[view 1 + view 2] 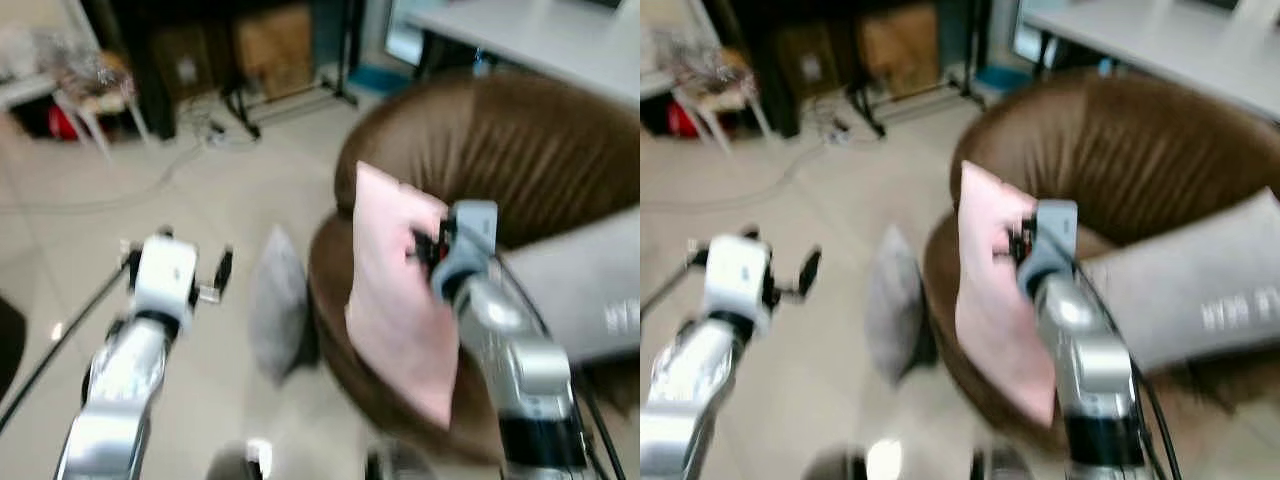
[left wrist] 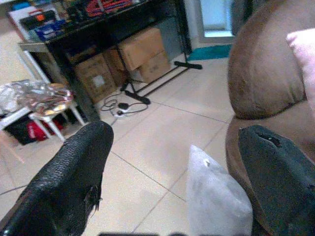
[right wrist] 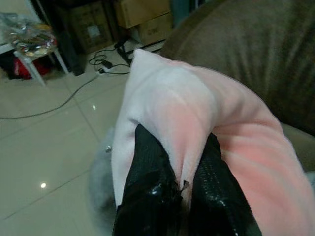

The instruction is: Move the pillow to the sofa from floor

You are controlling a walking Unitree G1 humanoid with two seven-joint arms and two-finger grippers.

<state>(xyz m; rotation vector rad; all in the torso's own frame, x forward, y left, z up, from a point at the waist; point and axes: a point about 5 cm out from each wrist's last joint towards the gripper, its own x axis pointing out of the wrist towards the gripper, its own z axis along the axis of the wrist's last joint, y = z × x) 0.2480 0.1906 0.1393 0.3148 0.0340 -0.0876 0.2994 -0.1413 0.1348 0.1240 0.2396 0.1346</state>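
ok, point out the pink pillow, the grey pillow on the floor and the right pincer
pink pillow [image 1: 385,280]: left eye view, mid face.
grey pillow [image 1: 277,300]: left eye view, middle.
right pincer [image 3: 183,184]: right wrist view, between fingertips, shut on the pink pillow.

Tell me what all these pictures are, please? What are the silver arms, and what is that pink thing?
It is a house robot with two silver arms. Two pictures come from cameras in its head, looking down. The other two come from small cameras on its wrists, looking along its black fingers. The right gripper is pinching a pink pillow and holding it up over the seat of a round brown sofa. A grey pillow lies on the sofa, on the robot's right. The left gripper is open and holds nothing. Below it, another grey pillow stands on the tiled floor, leaning on the sofa.
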